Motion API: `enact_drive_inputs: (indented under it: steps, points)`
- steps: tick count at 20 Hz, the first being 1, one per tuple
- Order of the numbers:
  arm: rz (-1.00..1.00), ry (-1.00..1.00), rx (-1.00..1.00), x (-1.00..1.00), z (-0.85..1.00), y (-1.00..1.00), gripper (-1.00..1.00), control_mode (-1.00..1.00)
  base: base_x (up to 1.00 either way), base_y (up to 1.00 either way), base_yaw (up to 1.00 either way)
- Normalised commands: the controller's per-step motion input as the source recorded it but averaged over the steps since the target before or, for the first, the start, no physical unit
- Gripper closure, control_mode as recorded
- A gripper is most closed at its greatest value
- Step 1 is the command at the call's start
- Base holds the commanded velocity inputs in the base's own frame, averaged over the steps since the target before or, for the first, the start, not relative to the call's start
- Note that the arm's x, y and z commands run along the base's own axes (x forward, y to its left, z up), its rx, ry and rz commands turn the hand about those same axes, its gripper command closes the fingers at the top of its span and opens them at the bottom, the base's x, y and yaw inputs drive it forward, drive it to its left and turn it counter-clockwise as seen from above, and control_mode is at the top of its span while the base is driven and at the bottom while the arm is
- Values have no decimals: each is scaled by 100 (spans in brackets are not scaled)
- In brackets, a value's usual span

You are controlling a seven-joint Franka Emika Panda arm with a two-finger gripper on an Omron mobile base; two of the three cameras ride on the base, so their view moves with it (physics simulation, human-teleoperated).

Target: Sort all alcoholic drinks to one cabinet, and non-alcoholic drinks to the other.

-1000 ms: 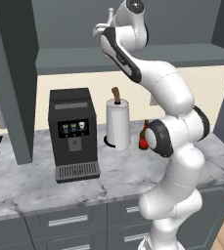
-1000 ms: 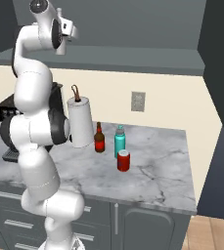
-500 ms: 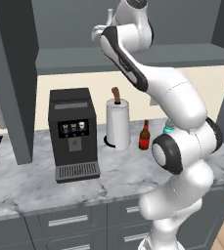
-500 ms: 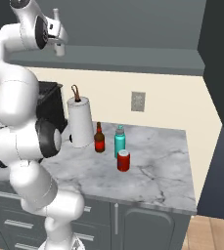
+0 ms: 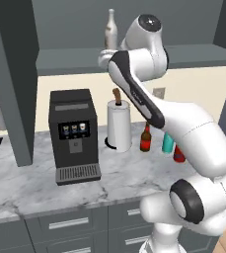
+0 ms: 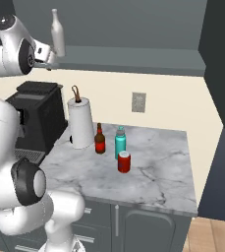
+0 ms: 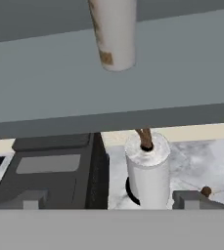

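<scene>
Black coffee machine [image 5: 74, 136] stands at the left of the marble desk [image 6: 153, 170]. Next comes the white paper towel roll [image 5: 119, 125], then the brown bottle [image 6: 99, 140], the teal bottle [image 6: 120, 142] just beside it, and the red can [image 6: 124, 162] a little in front of those two. Up above, the cream bottle [image 6: 58, 34] stands upright on the cabinet shelf [image 7: 50, 88] near its front edge. The hand [image 6: 49, 59] is released, fingers spread wide with nothing between them, at the shelf's front edge just below that bottle.
</scene>
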Motion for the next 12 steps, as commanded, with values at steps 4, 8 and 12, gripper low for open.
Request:
enact_drive_inputs:
  steps: [4, 8, 12]
  points:
    - [0, 8, 6, -100, -83, -45, -100, -100, 0, 0, 0]
    - [0, 13, 5, -100, -93, -71, -100, -100, 0, 0, 0]
    - [0, 24, 0, -33, -100, -78, -100, -100, 0, 0, 0]
